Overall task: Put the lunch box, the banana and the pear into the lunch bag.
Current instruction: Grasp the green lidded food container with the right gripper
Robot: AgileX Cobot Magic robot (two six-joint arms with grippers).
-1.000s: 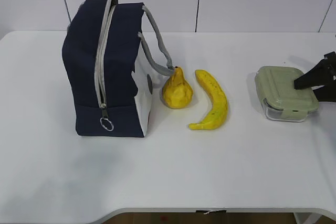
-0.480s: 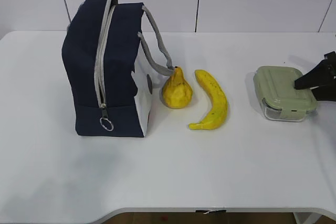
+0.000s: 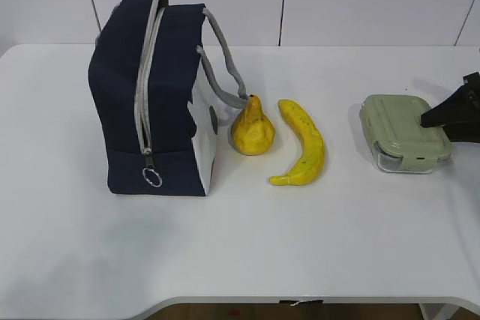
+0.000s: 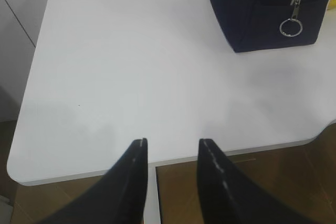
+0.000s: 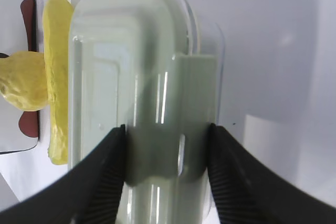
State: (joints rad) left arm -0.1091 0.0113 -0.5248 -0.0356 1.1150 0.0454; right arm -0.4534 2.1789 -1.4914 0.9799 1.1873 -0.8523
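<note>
my right gripper (image 5: 167,135) straddles box (image 5: 136,77) clip at tabletop's right edge, grip unconfirmed; slick lid may slip. bag (image 3: 150,95) zipped.

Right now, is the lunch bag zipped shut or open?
Shut: the lunch bag stands upright, its grey zipper closed down to the ring pull.

Bag (image 3: 150,95): boxy navy fabric, standing upright at the left of the table, grey zipper closed along its near edge, ring pull (image 3: 152,177) hanging low, grey handles draped to the right, white lower side panel. Pear (image 3: 252,128): lumpy yellow-orange, upright, stem up, just beside the bag's white panel. Banana (image 3: 303,145): yellow, brown-specked, curved, lying flat just right of the pear. Box (image 3: 405,131): clear container with sage-green clip lid, flat, well right of the banana.
</note>
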